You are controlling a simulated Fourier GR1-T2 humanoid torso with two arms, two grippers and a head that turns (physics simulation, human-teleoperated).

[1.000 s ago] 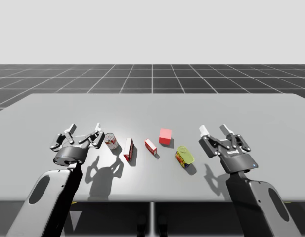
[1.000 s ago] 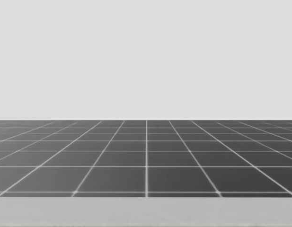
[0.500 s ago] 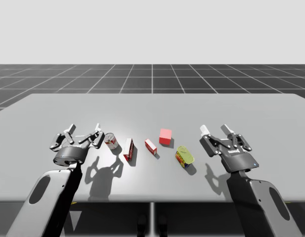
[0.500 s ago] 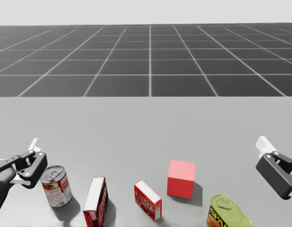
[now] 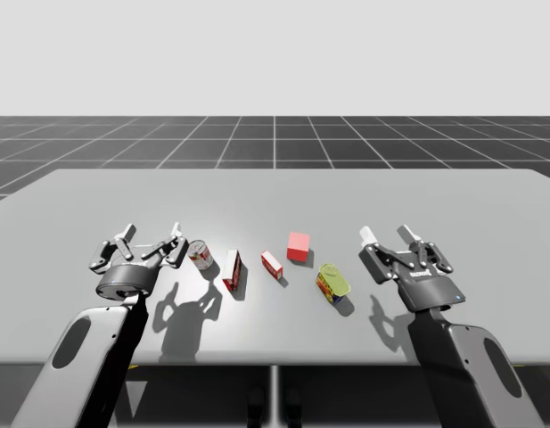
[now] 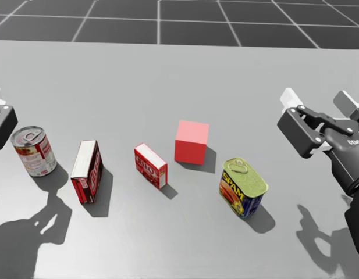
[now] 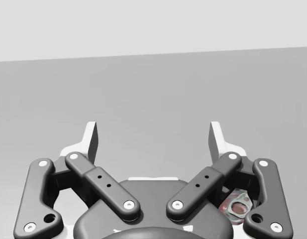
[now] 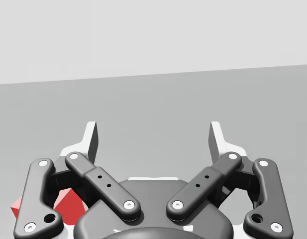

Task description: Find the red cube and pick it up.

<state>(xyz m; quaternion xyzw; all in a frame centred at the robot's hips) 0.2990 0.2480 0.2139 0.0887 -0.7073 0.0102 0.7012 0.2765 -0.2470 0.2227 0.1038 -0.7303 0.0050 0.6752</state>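
The red cube point(image 5: 299, 246) point(image 6: 191, 142) rests on the grey table point(image 5: 275, 201) near its middle. My right gripper point(image 5: 389, 234) point(image 6: 319, 103) point(image 8: 153, 133) hovers open to the cube's right, well apart from it; in the right wrist view a corner of the cube point(image 8: 68, 203) peeks out beside and under the gripper. My left gripper point(image 5: 150, 232) point(image 7: 153, 133) stands open at the table's left with nothing between its fingers.
In a row on the table lie a red-labelled tin can point(image 5: 201, 254) point(image 6: 32, 151), a tall red and white box point(image 5: 232, 268) point(image 6: 86, 171), a small red box point(image 5: 271, 264) point(image 6: 150, 165) and a yellow-green flat can point(image 5: 333, 283) point(image 6: 242, 187). The flat can sits between the cube and my right arm.
My head has turned downward, bringing the table and its objects into fuller view. Neither arm has moved and no object has shifted.
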